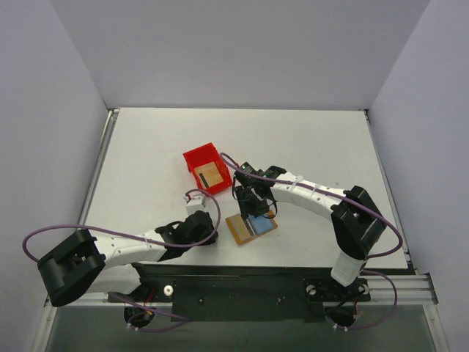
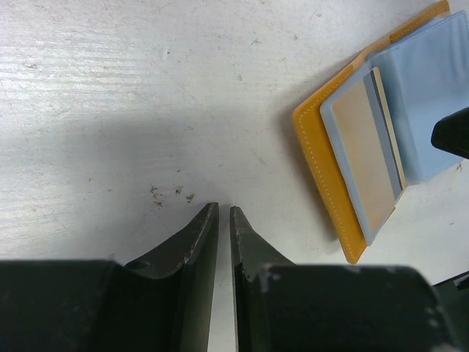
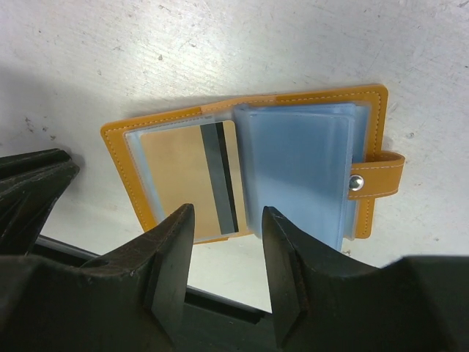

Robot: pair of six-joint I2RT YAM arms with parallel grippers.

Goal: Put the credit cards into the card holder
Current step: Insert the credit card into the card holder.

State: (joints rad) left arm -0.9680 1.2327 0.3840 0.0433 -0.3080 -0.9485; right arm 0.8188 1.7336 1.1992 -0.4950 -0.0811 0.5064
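Note:
The card holder lies open on the table, orange-tan with light blue sleeves and a snap tab. One tan credit card with a dark stripe sits in its left sleeve, also seen in the left wrist view. Another card lies in the red bin. My right gripper is open and empty, above the holder's far edge. My left gripper is slightly open and empty, low over bare table left of the holder.
The red bin stands just behind and left of the holder. The table's front edge and a dark rail run close under the right gripper. White walls enclose the table on three sides.

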